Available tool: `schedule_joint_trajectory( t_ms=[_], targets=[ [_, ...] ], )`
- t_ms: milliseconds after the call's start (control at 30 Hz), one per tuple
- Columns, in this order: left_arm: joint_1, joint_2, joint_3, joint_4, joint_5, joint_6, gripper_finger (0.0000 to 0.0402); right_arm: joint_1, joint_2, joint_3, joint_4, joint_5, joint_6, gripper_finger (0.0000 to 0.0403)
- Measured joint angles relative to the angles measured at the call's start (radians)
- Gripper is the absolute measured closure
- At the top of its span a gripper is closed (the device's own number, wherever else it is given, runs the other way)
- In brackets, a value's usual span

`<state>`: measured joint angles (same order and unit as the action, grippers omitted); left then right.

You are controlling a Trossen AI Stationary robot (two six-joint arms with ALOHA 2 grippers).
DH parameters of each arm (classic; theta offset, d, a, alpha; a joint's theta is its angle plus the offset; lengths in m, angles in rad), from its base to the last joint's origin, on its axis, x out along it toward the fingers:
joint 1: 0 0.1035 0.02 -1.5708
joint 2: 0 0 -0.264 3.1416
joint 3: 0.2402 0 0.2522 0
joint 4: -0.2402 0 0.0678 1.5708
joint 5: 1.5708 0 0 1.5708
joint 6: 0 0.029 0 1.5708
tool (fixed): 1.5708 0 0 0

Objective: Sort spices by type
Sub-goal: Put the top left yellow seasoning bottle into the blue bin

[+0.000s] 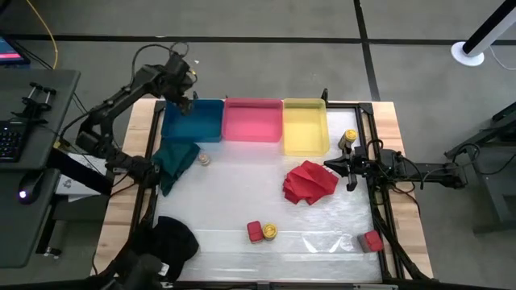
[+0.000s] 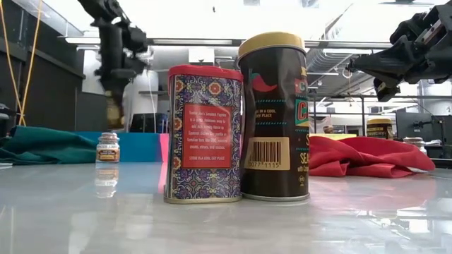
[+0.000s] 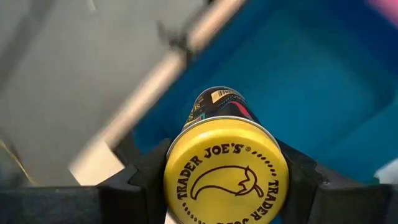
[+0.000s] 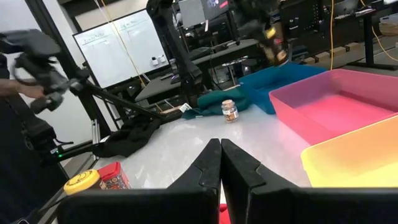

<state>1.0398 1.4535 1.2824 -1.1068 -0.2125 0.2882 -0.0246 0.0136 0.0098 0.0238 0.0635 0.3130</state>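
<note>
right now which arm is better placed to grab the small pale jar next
Right, as a judgement. The left gripper is shut on a yellow-lidded jar over the blue bin. The right gripper is shut on nothing, though the small pale jar sits nearer the left.

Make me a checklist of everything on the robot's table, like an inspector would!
Surface: shiny pale table top, wooden edges.
Job's things: yellow-lidded round jar clamped in the left gripper over the blue plastic bin; red boxy tin touching another yellow-lidded jar at the front; second red tin front right; yellow-lidded jar beside the yellow plastic bin; small pale jar near the blue bin. The pink plastic bin holds nothing seen.
Clutter: crumpled red cloth, green cloth, black cloth.
Grippers: right gripper shut, empty, above the red cloth's edge.
Cables: yellow cable on the floor, far left.
Surroundings: keyboard on a side desk.
</note>
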Motion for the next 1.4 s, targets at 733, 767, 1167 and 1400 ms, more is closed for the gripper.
schedule_joint_trajectory(
  t_ms=[733, 767, 1167, 1400],
  targets=[
    [0.046, 0.130, 0.062, 0.089, -0.137, -0.492, 0.0212, 0.000, 0.000, 0.000, 0.000, 0.000, 0.000, 0.0402],
    [0.046, 0.131, 0.083, 0.088, -0.116, -0.536, 0.0211, 0.000, 0.000, 0.000, 0.000, 0.000, 0.000, 0.0402],
    [0.040, 0.131, 0.125, 0.012, -0.033, -0.726, 0.0210, 0.000, 0.000, 0.000, 0.000, 0.000, 0.000, 0.0402],
    [0.037, 0.134, 0.072, -0.038, -0.044, -0.714, 0.0205, 0.000, 0.000, 0.000, 0.000, 0.000, 0.000, 0.0402]
  ],
)
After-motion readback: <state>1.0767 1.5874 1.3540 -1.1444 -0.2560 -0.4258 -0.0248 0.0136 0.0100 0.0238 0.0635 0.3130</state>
